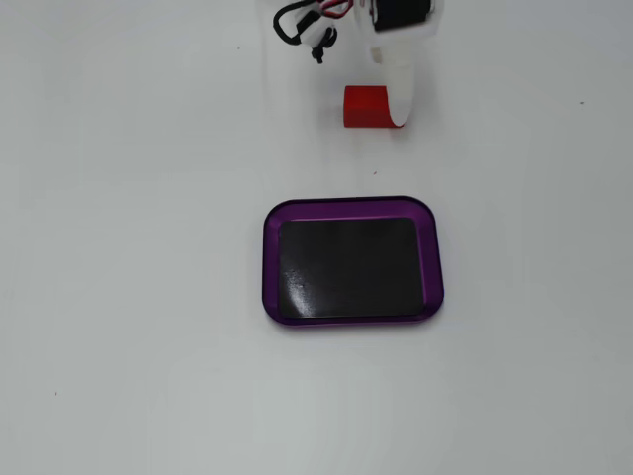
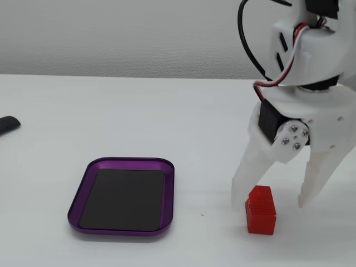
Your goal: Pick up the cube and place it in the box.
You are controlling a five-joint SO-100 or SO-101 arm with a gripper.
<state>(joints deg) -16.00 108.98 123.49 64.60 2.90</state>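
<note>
White table bears the cube [image 2: 260,209] between spread, released fingers [image 2: 247,179], not gripped.

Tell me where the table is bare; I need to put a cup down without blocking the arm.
In a fixed view, the white table is bare left of the purple tray, right of it, and below it. It is crowded only at the top, where the open hand straddles the red block.

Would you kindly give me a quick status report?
Gripper open, straddling red cube. Cube on table, not gripped. Purple box empty, path clear.
</note>
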